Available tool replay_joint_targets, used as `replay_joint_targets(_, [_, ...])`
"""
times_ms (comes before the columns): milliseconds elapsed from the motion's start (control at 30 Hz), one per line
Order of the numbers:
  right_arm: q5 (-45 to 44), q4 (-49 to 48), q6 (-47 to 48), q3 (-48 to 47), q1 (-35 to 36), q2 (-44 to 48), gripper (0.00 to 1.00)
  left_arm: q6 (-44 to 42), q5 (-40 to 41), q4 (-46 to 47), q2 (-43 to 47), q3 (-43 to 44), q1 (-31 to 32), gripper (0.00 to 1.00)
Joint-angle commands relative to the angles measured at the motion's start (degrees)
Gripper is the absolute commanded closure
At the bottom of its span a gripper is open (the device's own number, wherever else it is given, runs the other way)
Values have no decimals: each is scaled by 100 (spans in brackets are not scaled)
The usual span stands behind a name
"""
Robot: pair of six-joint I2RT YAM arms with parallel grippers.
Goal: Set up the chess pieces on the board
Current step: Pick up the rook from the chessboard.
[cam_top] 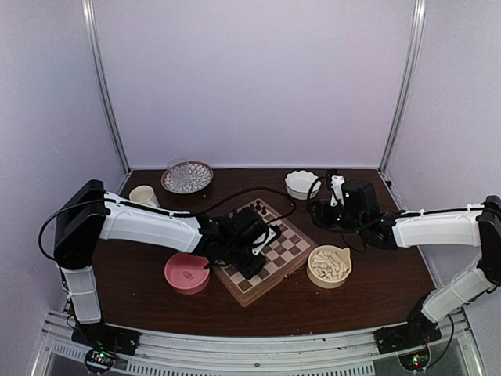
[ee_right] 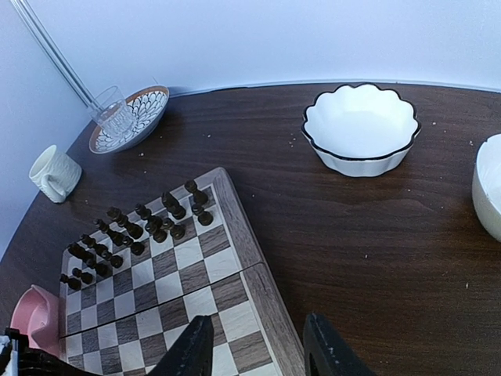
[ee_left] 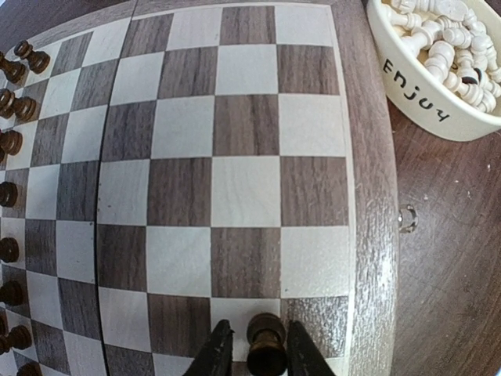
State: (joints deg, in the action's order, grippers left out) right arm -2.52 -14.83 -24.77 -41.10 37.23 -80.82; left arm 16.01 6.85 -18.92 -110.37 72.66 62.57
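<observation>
The board lies mid-table, tilted. Several dark chess pieces stand in two rows at its far left side; they also show along the left edge of the left wrist view. My left gripper hangs low over the board's near corner. In the left wrist view its jaws stand astride one dark piece upright on a cream square, with a gap at the left finger. My right gripper is open and empty above the board's right edge. Cream-white pieces fill a cream bowl.
A pink bowl sits left of the board. A white scalloped bowl stands at the back right, a patterned plate with a glass at the back left, and a cream mug near it.
</observation>
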Motion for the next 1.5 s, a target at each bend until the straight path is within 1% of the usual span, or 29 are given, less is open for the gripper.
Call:
replay_joint_targets(0, [58, -57, 28, -187, -41, -63, 58, 51, -14, 225, 136, -11, -35, 75])
replay_joint_targets(167, [69, -46, 34, -196, -41, -88, 58, 51, 12, 234, 154, -21, -35, 80])
replay_joint_targets(400, [93, -33, 43, -222, -45, -105, 58, 65, 55, 275, 241, -88, -36, 81])
replay_joint_targets(433, [97, -31, 43, -223, -42, -116, 58, 68, 61, 280, 255, -95, -34, 81])
replay_joint_targets(533, [112, -37, 42, -236, -41, -133, 58, 69, 62, 275, 270, -97, -34, 72])
replay_joint_targets(600, [127, -33, 43, -240, -41, -145, 58, 69, 62, 278, 270, -103, -36, 71])
replay_joint_targets(1067, [164, -12, 50, -267, -41, -189, 58, 69, 94, 272, 323, -137, -38, 82])
replay_joint_targets(1133, [160, -12, 51, -271, -42, -188, 58, 69, 98, 259, 320, -132, -34, 81])
replay_joint_targets(1200, [164, -4, 52, -275, -45, -189, 58, 69, 89, 214, 293, -110, -34, 76])
replay_joint_targets(1267, [165, -3, 48, -276, -41, -197, 58, 69, 66, 170, 254, -52, -35, 75])
replay_joint_targets(1300, [170, -5, 44, -276, -47, -198, 58, 69, 62, 139, 226, -33, -34, 75])
replay_joint_targets(1467, [191, -3, 39, -284, -46, -202, 58, 65, 96, 119, 230, -30, -34, 86])
